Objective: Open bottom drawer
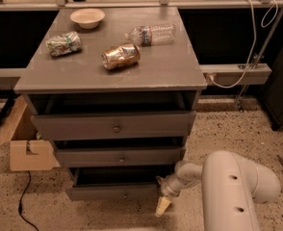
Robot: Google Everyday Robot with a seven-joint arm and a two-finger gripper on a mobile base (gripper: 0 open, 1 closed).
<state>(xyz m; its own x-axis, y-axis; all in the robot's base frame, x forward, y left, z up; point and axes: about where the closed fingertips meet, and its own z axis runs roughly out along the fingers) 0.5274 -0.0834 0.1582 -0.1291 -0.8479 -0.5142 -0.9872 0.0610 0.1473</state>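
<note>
The bottom drawer [112,192] is the lowest of three grey drawers in the cabinet. It stands pulled out a little, with its dark inside [122,176] showing above the flat front and its tiny knob [125,195] at the centre. My gripper [161,206] hangs just off the drawer's front right corner, pointing down toward the floor and apart from the knob. My white arm [233,191] reaches in from the lower right.
The middle drawer [121,157] and top drawer [115,125] also stand slightly out. On the cabinet top [170,71] lie a bowl [87,17], a plastic bottle [150,33] and two crushed cans [121,56]. A cardboard box [28,153] and a black cable [22,196] are at the left.
</note>
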